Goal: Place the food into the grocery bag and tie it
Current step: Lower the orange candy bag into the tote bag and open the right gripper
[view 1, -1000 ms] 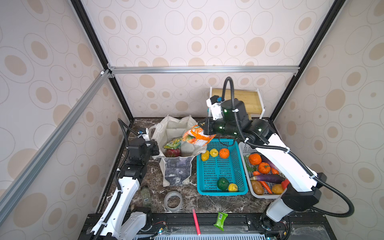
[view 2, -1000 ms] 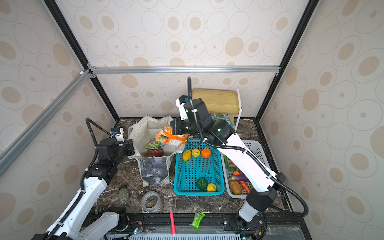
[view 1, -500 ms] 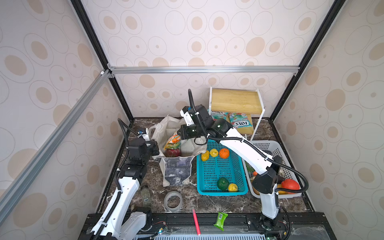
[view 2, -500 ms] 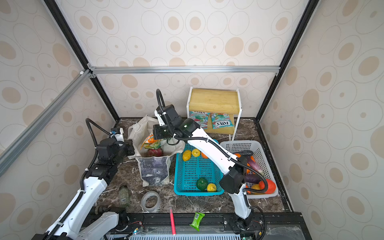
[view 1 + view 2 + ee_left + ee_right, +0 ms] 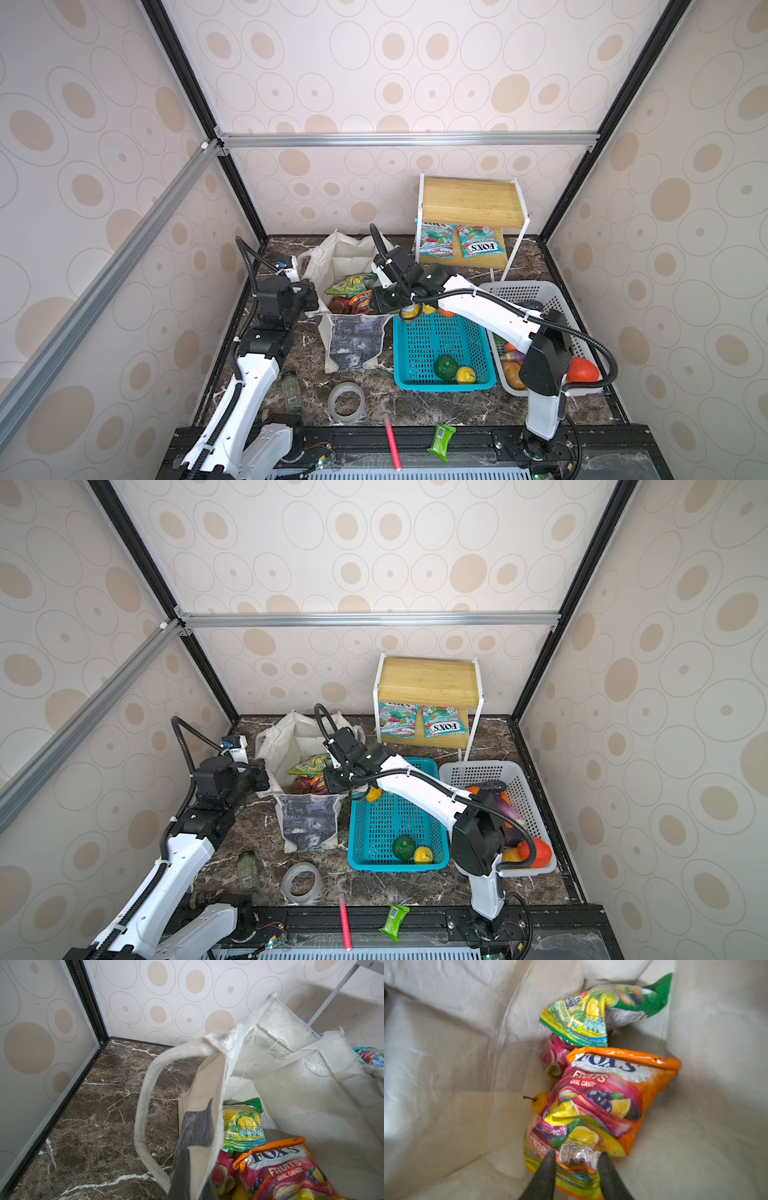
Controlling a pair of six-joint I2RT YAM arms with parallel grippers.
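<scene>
Visibly one green packet (image 5: 591, 1012), one orange packet (image 5: 608, 1095) inside grocery bag (image 5: 456, 1053)

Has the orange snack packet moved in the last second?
Yes. Against the teal basket, the orange snack packet went left and down, from over the basket's far corner into the grocery bag.

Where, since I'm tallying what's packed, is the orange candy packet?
The orange candy packet lies inside the grocery bag, left of centre in both top views, beside the green packet and against the pink dragon fruit.
</scene>
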